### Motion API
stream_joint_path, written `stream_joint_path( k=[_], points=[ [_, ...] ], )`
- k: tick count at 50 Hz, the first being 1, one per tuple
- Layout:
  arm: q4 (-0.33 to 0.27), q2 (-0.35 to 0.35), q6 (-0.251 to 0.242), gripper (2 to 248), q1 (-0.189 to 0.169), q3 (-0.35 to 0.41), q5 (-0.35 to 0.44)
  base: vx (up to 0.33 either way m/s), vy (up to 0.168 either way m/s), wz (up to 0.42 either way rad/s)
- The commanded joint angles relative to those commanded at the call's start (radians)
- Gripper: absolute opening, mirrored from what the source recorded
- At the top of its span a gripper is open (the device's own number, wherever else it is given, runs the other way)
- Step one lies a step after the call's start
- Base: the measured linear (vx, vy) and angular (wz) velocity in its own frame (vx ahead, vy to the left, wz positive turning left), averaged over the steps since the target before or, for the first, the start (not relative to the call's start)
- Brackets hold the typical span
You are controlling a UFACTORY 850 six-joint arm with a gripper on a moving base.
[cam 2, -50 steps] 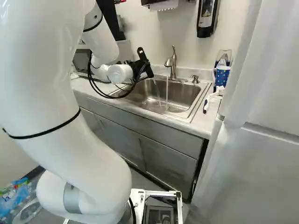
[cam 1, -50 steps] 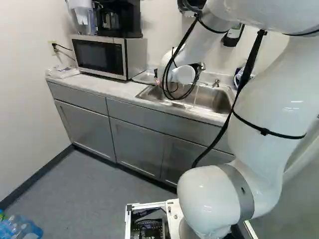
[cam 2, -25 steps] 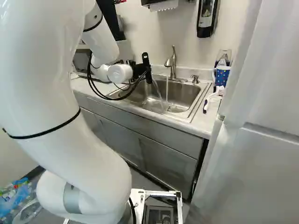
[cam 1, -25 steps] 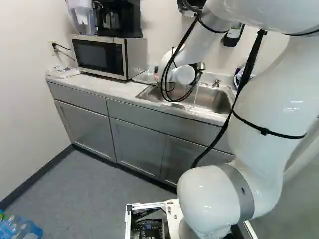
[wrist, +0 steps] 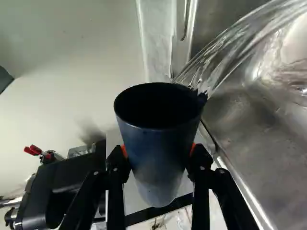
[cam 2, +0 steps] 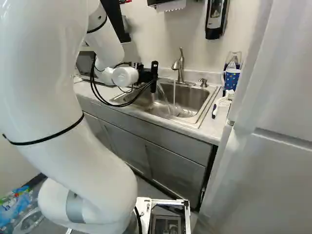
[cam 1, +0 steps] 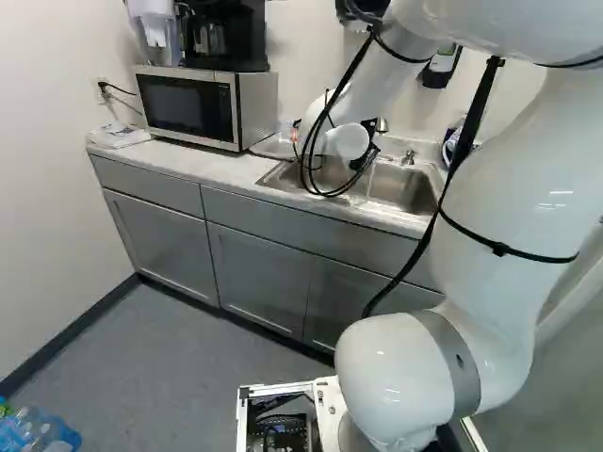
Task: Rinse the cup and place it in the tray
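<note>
2 fingers of the gripper (wrist: 158, 150) clamp the cup (wrist: 156, 139) from opposite sides; the cup tips over the edge of the sink (cam 2: 197, 92), its mouth toward the basin, and water (wrist: 230, 45) arcs out of it; the faucet (cam 2: 180, 66) is running beside it; I judge this the emptying part of the rinse; next, hold the tilt until the flow dies, keep the grip snug on wet walls, then lift clear of the faucet and carry the cup to the tray, whose place I cannot tell.
</note>
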Motion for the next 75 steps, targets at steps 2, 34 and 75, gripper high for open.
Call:
stream_joint_path(
  k=[2,34,75],
  points=[
    [0.0,0.0,0.021,126,0.0,0.0,0.0,0.0,0.0,0.0],
    [0.0,0.0,0.32,126,0.0,0.0,0.0,0.0,0.0,0.0],
    [0.0,0.0,0.32,126,0.0,0.0,0.0,0.0,0.0,0.0]
  ],
)
